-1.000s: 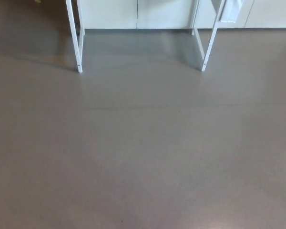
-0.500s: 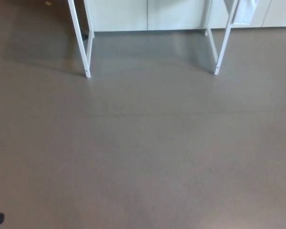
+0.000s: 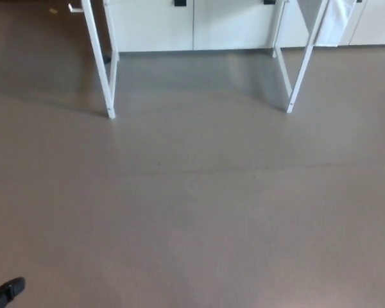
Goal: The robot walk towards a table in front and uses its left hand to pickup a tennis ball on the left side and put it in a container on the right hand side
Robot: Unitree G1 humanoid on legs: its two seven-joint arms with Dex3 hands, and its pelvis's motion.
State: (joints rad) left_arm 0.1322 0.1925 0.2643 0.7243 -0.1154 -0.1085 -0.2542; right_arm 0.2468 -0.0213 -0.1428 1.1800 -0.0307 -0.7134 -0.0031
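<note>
At the bottom left corner a small black tip, which looks to be part of the left robot hand (image 3: 6, 292), pokes in over the floor (image 3: 192, 205). So little of it shows that I cannot tell whether it is open or closed, or whether it has hold of anything. Far up on the left a tiny pale speck (image 3: 52, 10) lies on the floor, too small to identify. Next comes the counter (image 3: 99, 64), of which only the white legs show. The left pair slants down to the floor, and its top is cut off by the upper edge. The ball and the container cannot be seen, since the counter's surface lies out of frame. Behind, between the leg pairs, pale cabinets (image 3: 154, 25) run along the back, dark handles just showing at the top edge. The right legs (image 3: 303, 64) stand well apart from the left pair. Beside them, at the top right, a white sheet (image 3: 337, 22) hangs down. The right robot hand does not show.
</note>
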